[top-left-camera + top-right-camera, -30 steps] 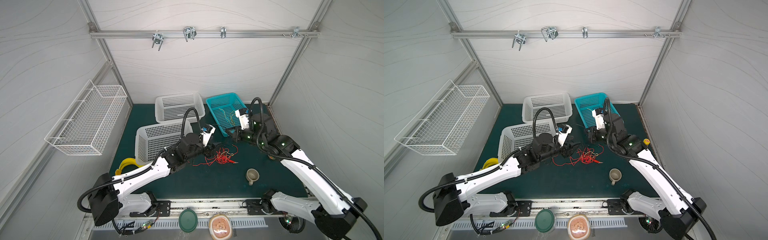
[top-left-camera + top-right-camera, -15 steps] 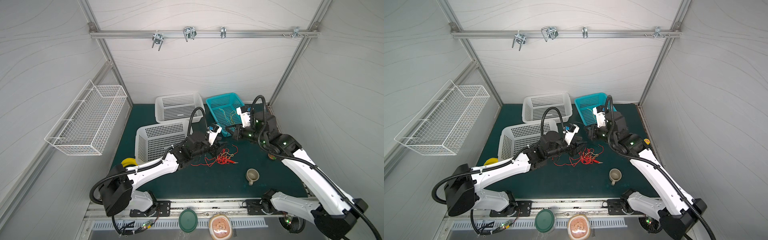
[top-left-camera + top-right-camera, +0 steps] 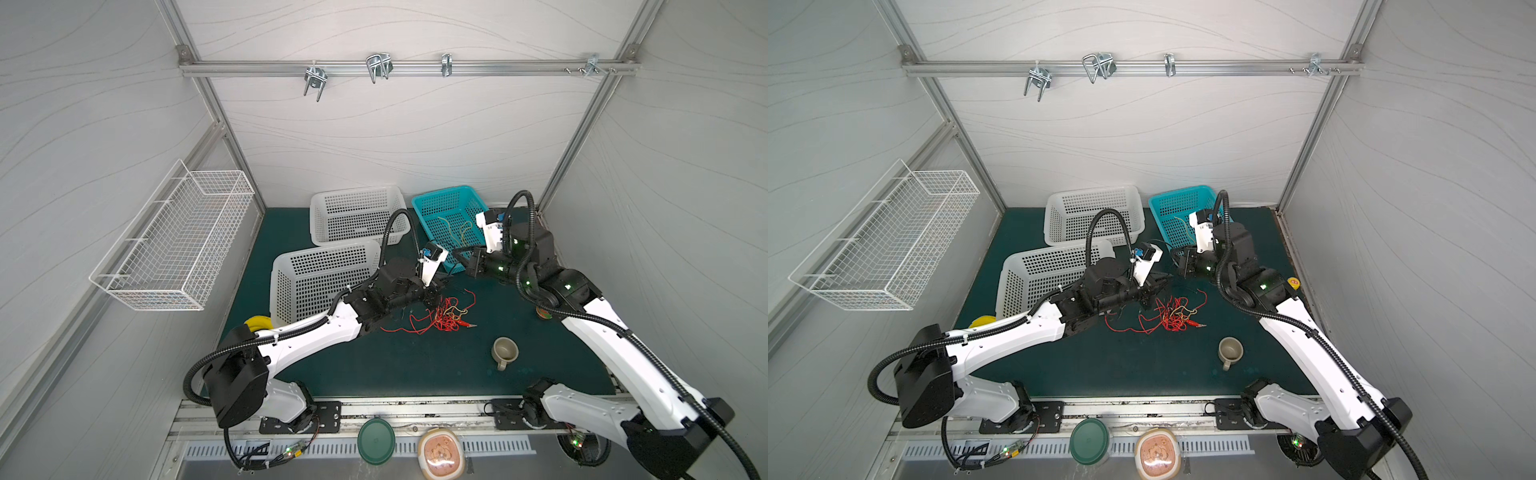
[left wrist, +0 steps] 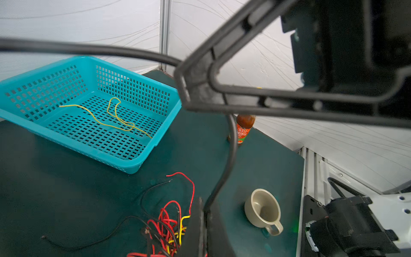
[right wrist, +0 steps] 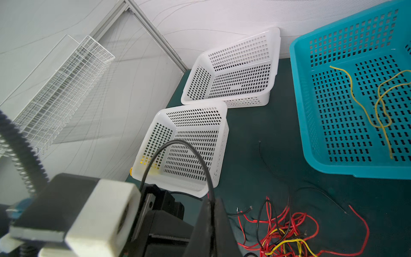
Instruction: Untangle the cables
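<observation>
The cables [image 3: 439,319], mostly red with some yellow and black, lie knotted on the green mat [image 3: 415,374] mid-table, near the teal basket [image 3: 442,192]. One black cable [image 4: 230,153] rises out of the heap. The left gripper [image 4: 202,213] is pinched tight on it low down, and the right gripper [image 5: 210,208] clamps it higher up. A tan mug [image 3: 504,351] stands nearby.

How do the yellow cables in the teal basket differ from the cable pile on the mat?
The yellow cables are a few loose strands of one colour; the cable pile is mostly red with black and yellow mixed in. The yellow cables lie spread out in the teal basket; the cable pile sits knotted on the green mat. Both are thin, flexible wires.
</observation>
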Motion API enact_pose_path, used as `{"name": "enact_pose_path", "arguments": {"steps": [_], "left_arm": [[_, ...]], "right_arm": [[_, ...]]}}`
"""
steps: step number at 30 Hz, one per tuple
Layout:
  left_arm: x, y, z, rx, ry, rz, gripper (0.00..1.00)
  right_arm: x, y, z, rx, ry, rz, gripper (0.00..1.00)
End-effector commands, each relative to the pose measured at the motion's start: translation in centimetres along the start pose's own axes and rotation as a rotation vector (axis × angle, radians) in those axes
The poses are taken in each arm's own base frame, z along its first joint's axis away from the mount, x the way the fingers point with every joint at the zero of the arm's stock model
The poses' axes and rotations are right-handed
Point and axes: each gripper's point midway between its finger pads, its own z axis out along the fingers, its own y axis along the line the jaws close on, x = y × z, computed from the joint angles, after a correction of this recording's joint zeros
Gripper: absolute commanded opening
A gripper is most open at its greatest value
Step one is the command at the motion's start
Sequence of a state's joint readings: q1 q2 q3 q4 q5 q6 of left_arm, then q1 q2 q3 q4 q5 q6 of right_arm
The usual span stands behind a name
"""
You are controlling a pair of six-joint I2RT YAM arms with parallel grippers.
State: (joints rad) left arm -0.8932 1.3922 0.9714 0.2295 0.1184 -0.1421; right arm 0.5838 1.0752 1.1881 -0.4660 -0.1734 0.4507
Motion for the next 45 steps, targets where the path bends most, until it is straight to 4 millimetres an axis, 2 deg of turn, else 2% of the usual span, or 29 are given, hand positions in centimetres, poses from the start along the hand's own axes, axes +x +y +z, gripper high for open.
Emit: {"name": "enact_pose_path", "arguments": {"steps": [1,8,14,16,17,18,26,29,36,40,45], "left_arm": [[-6.6,-0.6,-2.0,-0.029,-0.183,0.044,0.0],[-8.2,-0.6,-2.7,-0.055,-0.176,0.063,0.0],[-9.1,-0.2,-2.9,-0.089,-0.159,0.084,0.0],[-9.6,-0.2,-3.1,-0.101,-0.159,0.093,0.0],[-9.9,-0.2,-3.3,-0.106,-0.162,0.098,0.0],[-10.2,-0.1,-3.5,-0.113,-0.165,0.105,0.0],[-13.4,-0.5,-6.2,-0.146,-0.226,0.169,0.0],[-14.8,-0.4,-7.6,-0.18,-0.256,0.191,0.0],[-17.8,-0.4,-11.8,-0.239,-0.349,0.24,0.0],[-18.6,-0.1,-13.8,-0.285,-0.376,0.269,0.0],[-18.0,2.3,-16.0,-0.443,-0.351,0.289,0.0]], "right_arm": [[1.0,-1.4,-0.1,0.055,0.011,-0.015,0.06],[1.1,-2.7,-0.1,0.103,0.003,-0.037,0.29],[0.8,-3.0,-0.5,0.104,-0.005,-0.052,0.54],[0.8,-3.3,-0.7,0.111,-0.008,-0.055,0.66],[0.8,-3.5,-0.8,0.121,-0.01,-0.053,0.91],[0.9,-3.8,-0.9,0.133,-0.014,-0.053,0.99],[0.7,-6.1,-2.3,0.246,-0.082,-0.062,0.99],[0.1,-6.8,-3.2,0.289,-0.13,-0.063,0.99],[1.2,-9.0,-4.4,0.338,-0.193,-0.042,0.99],[2.0,-10.2,-4.4,0.375,-0.177,-0.032,0.99],[3.7,-10.7,-3.3,0.374,-0.086,-0.025,0.99]]}}
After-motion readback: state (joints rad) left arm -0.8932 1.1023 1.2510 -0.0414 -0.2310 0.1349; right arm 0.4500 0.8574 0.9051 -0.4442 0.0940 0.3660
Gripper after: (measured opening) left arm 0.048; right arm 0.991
